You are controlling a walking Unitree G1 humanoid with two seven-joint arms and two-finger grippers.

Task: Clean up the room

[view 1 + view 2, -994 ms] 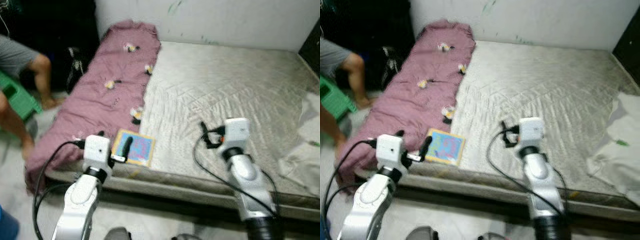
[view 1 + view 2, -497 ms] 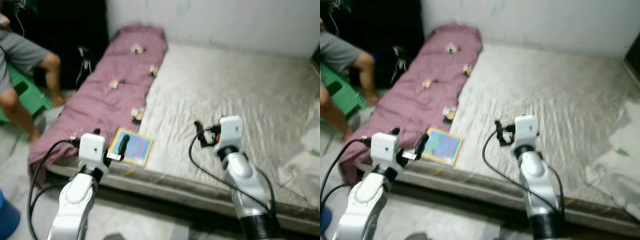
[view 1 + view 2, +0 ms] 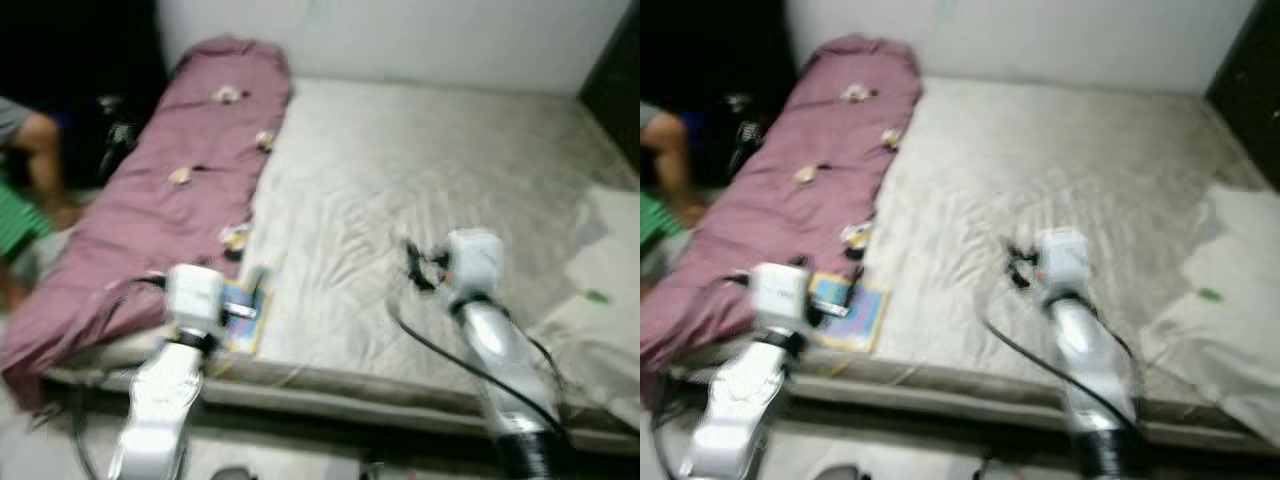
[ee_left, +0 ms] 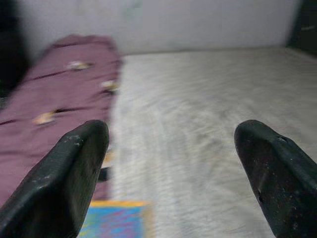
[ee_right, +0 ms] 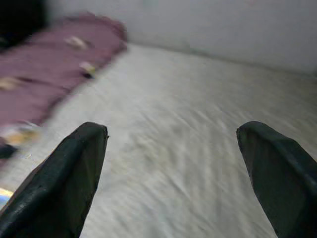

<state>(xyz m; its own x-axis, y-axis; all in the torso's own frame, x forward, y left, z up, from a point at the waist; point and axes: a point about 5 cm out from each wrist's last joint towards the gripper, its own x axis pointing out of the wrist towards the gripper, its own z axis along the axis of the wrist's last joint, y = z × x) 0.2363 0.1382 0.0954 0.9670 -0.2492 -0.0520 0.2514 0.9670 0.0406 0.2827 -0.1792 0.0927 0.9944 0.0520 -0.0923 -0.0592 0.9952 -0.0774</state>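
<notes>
Low grey mattress [image 3: 420,190] against a white wall [image 3: 420,40]

1. A bedroom in a home: a wide mattress [image 3: 430,190] in wrinkled grey-beige sheeting lies low on the floor
2. A mauve blanket [image 3: 160,200] with small printed figures runs along its edge from 8 to 11 o'clock
3. A plain pale wall [image 3: 420,40] closes the room at 12 o'clock
4. Crumpled light bedding [image 3: 600,300] sits at 3 o'clock
5. A person's bare leg [image 3: 40,150] shows at 9 o'clock

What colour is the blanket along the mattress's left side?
Mauve-purple blanket with small yellowish motifs, clearest in the right eye view.
</notes>
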